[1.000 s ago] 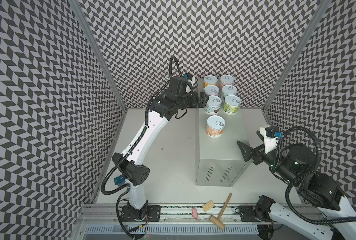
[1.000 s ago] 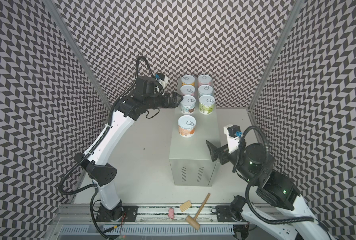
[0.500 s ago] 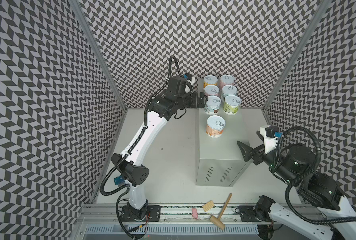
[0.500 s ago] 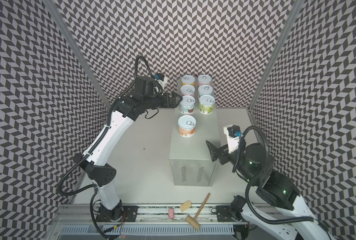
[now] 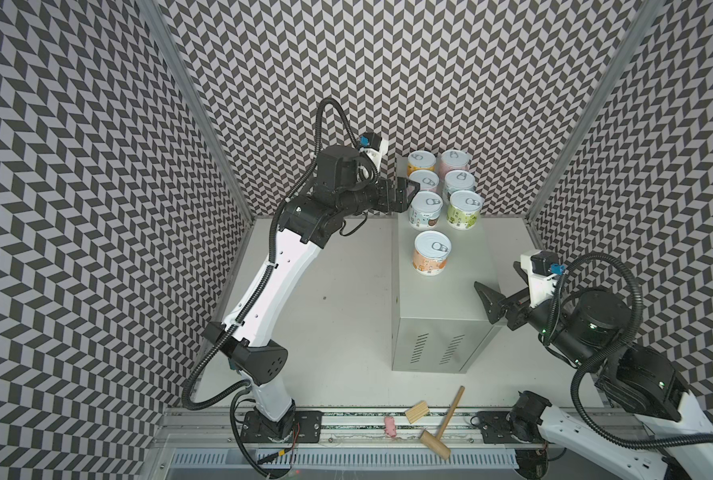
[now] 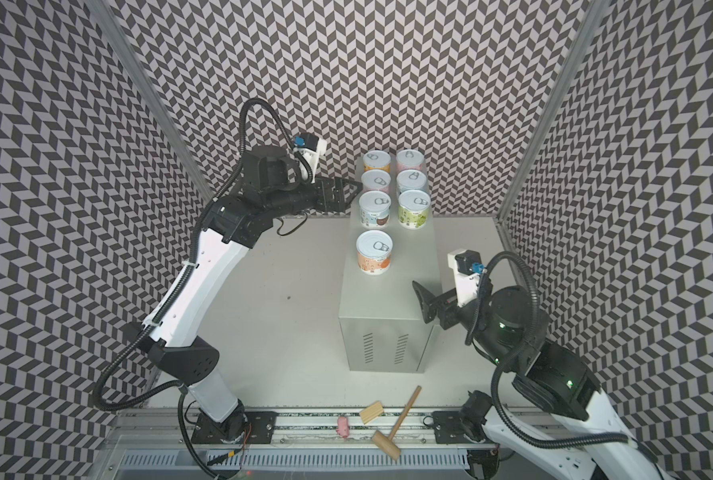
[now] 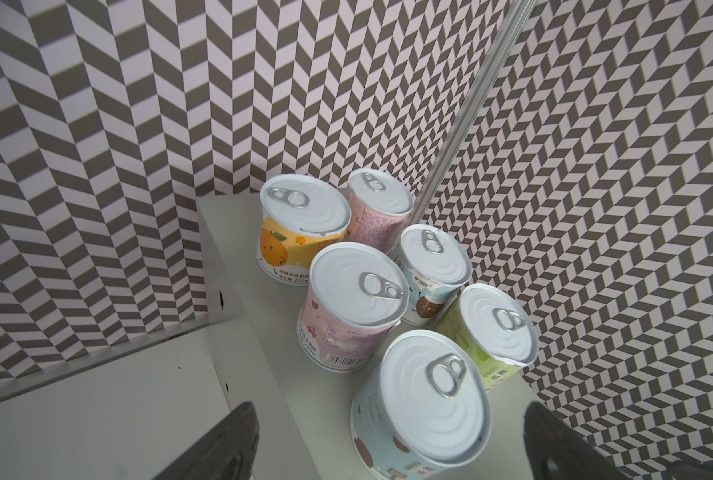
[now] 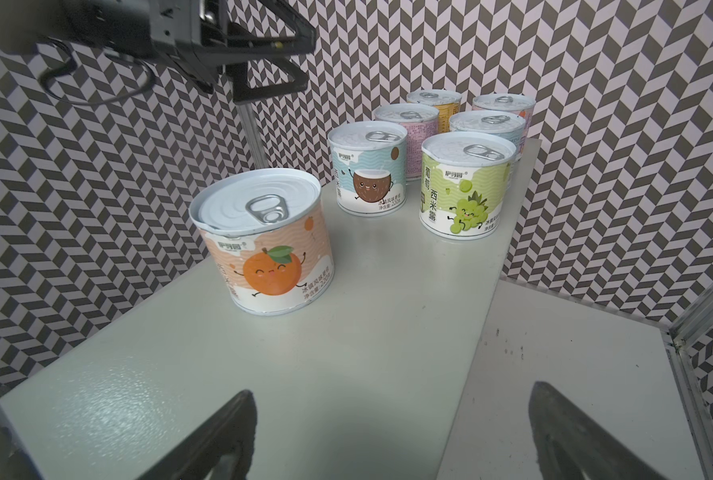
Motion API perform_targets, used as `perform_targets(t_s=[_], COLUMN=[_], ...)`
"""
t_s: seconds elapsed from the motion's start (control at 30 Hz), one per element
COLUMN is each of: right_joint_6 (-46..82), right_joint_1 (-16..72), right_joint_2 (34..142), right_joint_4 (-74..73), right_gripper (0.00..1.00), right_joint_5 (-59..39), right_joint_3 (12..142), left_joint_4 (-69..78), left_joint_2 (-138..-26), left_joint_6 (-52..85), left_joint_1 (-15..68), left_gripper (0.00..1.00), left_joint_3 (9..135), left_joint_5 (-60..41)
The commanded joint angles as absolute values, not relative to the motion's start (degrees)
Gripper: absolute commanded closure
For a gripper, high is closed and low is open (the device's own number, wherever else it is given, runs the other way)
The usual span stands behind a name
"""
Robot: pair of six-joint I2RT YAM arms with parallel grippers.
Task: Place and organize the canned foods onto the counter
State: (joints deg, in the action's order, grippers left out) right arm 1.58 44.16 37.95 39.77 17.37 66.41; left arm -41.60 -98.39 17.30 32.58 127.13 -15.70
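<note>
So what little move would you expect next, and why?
Probably the right gripper, open and empty, reaches to nudge the orange-labelled can toward the coconut can: it stands alone on the counter, apart from the six paired cans.

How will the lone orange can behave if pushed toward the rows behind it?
The orange can is squat and upright, so it probably slides rather than tips. The counter looks smooth, so likely little drag. Its metal lid suggests a stiff body.
</note>
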Motion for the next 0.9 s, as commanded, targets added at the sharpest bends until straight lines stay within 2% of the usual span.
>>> perform_targets(t_s=[0.0,0.27,0.67,0.87], right_joint_6=[2.02,1.84,2.03,1.59], right_joint_1=[43.99,44.07,44.11,44.11], right_joint_2=[38.43,40.22,41.48,42.18], right_joint_4=[36.58,36.21,36.43,36.12], right_gripper=[0.01,0.01,0.01,0.01], right_joint_5=[17.67,16.9,16.88,17.2], right_joint_3=[66.66,67.89,68.55,68.62], left_joint_4=[-40.57,-43.14,-38.37,-37.15], left_joint_2=[-94.64,-90.89,-86.49,-80.06], left_joint_6=[15.33,13.3,10.63,9.17], left_joint_1=[32.17,32.17,32.28,32.71], left_gripper=[0.0,0.0,0.0,0.0], left_joint_3=[125.57,116.59,102.38,93.7], left_joint_5=[-13.65,-8.63,-10.9,-10.36])
